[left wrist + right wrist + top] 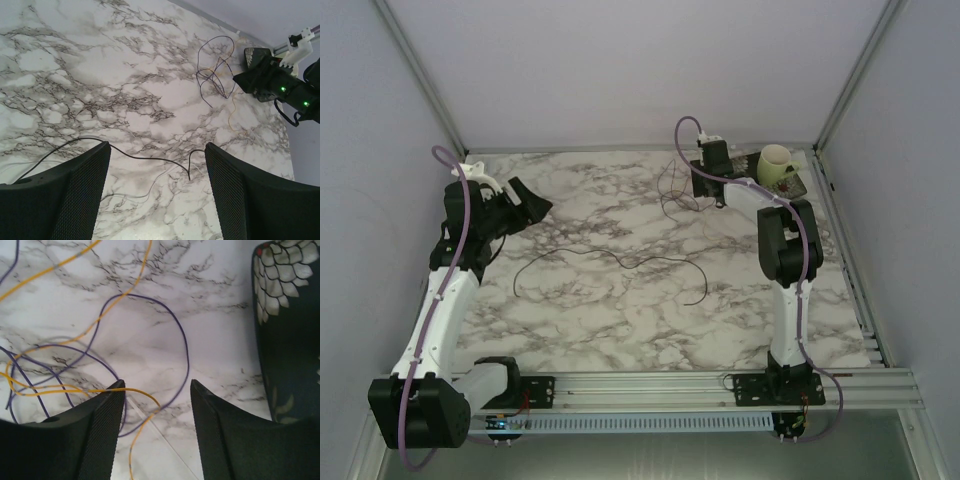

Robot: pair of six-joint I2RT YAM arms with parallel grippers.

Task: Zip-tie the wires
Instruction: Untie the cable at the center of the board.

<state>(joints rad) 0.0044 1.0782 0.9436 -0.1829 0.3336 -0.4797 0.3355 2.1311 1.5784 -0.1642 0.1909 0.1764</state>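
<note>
The top view looked down over the whole desk (620, 310) from behind. Both wrist views faced the desk closely, sharing the wires (215, 72).

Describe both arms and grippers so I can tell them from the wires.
Left arm and right arm: white links, black joints, a purple cable along each. Left gripper and right gripper: black, mesh-textured fingers.

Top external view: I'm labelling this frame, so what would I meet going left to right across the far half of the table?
Left end effector → wire tangle → mug.
</note>
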